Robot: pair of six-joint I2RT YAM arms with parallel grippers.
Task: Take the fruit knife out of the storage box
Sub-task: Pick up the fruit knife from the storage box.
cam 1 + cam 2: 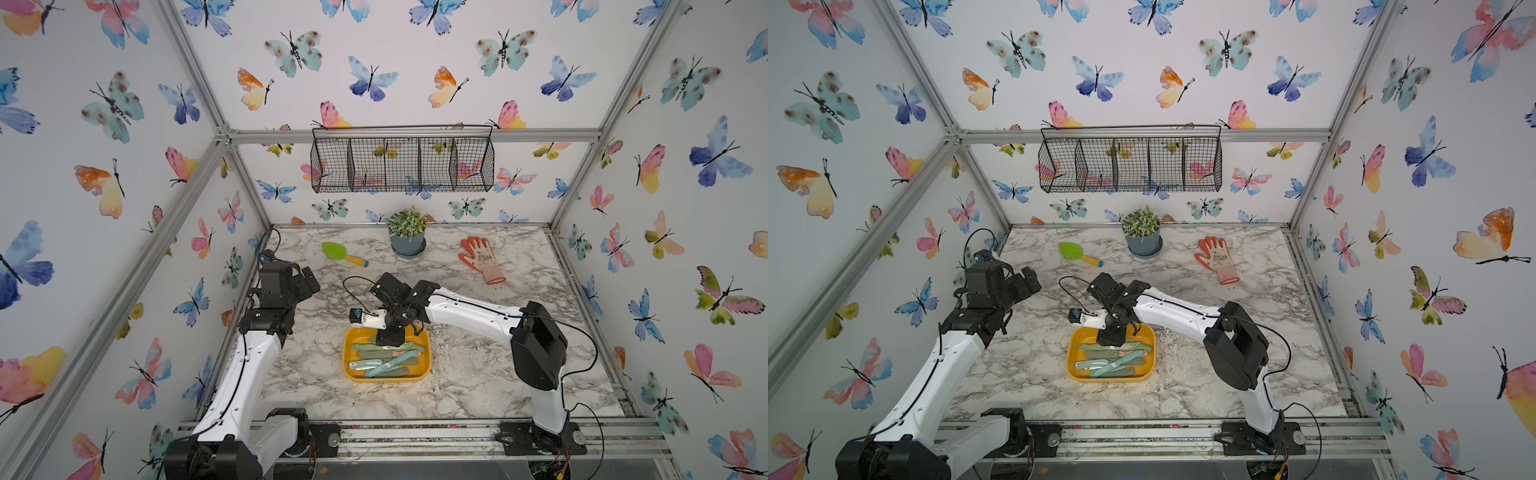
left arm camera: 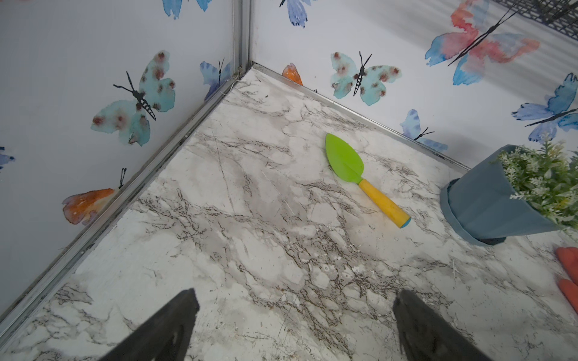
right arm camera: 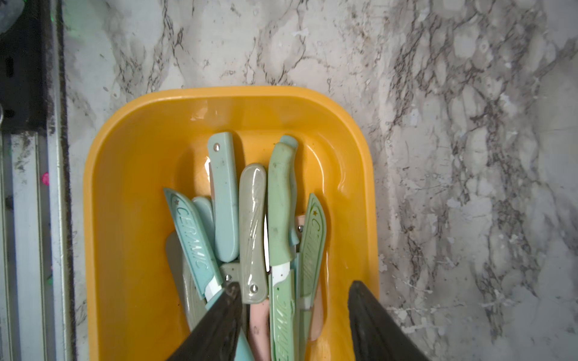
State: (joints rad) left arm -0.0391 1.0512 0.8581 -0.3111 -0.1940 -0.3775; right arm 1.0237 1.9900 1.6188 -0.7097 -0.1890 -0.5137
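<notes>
Right gripper (image 3: 295,289): jaws half apart, nothing clamped.
Fruit knife (image 3: 281,203): between them, lying left-right in storage box (image 3: 131,156).
Left gripper (image 2: 297,297): spread, empty, farther off.

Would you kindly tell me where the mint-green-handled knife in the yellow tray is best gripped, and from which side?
Grip the mint-green knife across its handle's narrow width, coming straight down from above. It lies flat, seemingly atop the pile in the storage box, leaving the handle exposed, though a grey-green folding knife crowds one flank. The right gripper hangs open over it.
</notes>
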